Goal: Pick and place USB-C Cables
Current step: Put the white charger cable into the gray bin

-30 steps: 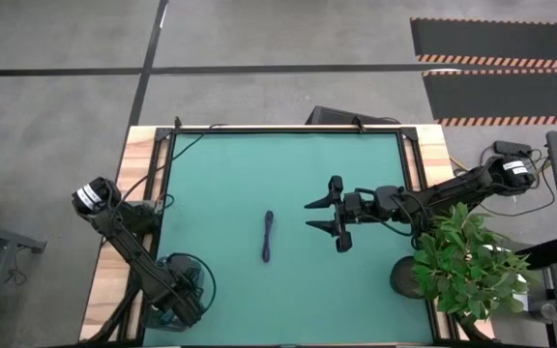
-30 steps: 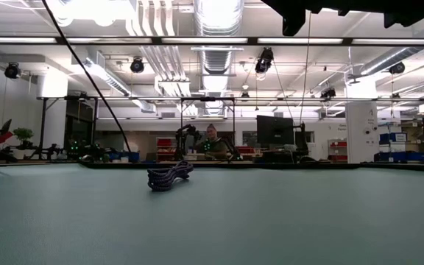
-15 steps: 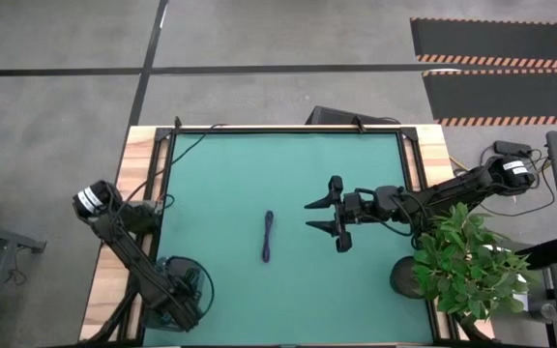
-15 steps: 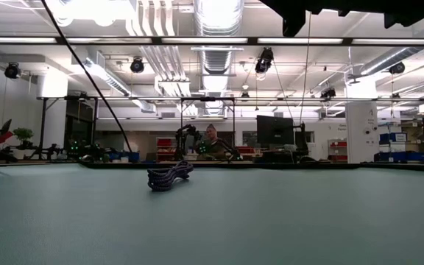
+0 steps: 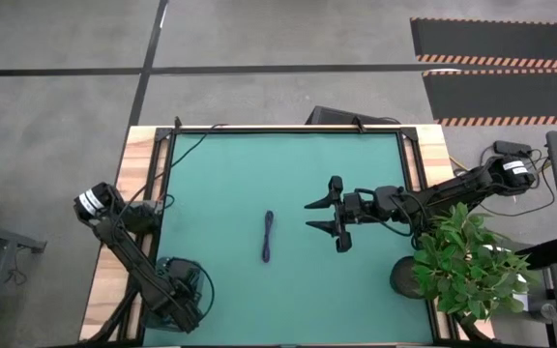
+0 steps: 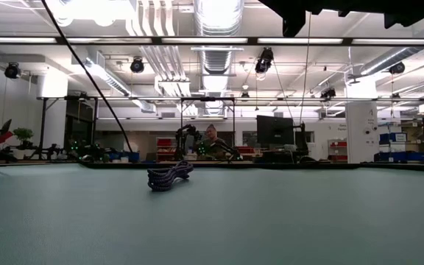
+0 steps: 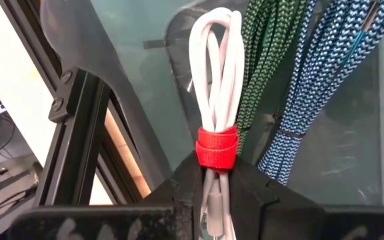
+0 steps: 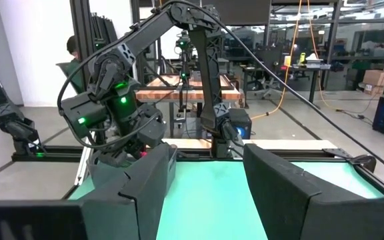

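High view, mat: a teal-green table mat [image 5: 288,164] in a wooden frame.
High view, cable: one dark purple-navy cable bundle [image 5: 268,236] lies lengthwise near the mat's middle, touched by nothing.
High view, right gripper [image 5: 337,215]: above the mat just right of that bundle, fingers spread wide, empty.
High view, left gripper [image 5: 184,300]: at the mat's near-left corner, over a clear box-shaped container [image 5: 204,275].
Low view: the purple-navy bundle [image 6: 169,176] rests alone on the mat; a person [image 6: 212,141] sits far behind.
Left wrist view: fingers clamped on a white cable bundle with a red tie [image 7: 216,87]; a green braided bundle [image 7: 267,60] and a blue-teal braided bundle [image 7: 325,80] lie beside it in the container.
Right wrist view: wide-apart fingers; the left arm [image 8: 125,100] beyond.
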`<state>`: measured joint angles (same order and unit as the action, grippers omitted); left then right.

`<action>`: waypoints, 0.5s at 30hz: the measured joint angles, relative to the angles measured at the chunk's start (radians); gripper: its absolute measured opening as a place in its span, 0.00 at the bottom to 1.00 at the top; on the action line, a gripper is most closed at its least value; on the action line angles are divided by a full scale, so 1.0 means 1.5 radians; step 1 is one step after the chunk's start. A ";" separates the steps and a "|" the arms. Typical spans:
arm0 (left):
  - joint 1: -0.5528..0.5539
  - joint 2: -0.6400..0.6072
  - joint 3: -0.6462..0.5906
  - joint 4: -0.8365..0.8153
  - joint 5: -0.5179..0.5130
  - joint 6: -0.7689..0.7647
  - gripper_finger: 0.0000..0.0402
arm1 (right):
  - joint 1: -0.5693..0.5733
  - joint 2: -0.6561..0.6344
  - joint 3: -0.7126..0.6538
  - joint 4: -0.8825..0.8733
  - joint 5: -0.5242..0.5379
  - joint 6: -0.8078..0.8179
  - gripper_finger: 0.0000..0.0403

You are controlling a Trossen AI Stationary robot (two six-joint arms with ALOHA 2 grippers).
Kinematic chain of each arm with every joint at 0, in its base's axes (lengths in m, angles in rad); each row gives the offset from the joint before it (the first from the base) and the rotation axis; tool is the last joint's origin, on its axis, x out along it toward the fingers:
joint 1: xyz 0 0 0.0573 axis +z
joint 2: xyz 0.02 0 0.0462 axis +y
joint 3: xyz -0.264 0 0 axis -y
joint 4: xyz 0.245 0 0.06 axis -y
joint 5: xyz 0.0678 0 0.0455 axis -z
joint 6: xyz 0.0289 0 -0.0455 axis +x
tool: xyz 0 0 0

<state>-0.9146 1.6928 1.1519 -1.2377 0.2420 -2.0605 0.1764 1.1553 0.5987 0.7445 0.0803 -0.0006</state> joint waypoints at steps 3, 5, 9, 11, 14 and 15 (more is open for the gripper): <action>-0.001 0.000 0.000 0.002 0.000 0.000 0.09 | 0.000 0.000 0.000 0.000 0.000 0.000 0.46; -0.001 0.000 0.000 0.001 0.000 0.000 0.10 | 0.000 0.000 0.000 0.000 0.000 0.000 0.46; -0.001 0.000 -0.002 0.000 0.000 -0.001 0.14 | 0.000 0.000 0.000 0.000 0.000 0.000 0.47; -0.001 0.000 -0.006 0.000 0.000 -0.001 0.17 | 0.000 0.000 0.000 0.000 0.000 0.000 0.47; -0.001 0.000 -0.010 0.000 0.000 -0.001 0.21 | 0.000 0.000 0.000 0.000 0.000 0.000 0.47; 0.000 0.000 -0.010 0.000 0.000 -0.001 0.22 | 0.000 0.000 0.000 0.000 0.000 0.000 0.47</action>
<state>-0.9150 1.6928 1.1363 -1.2371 0.2417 -2.0624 0.1764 1.1553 0.5987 0.7444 0.0803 -0.0006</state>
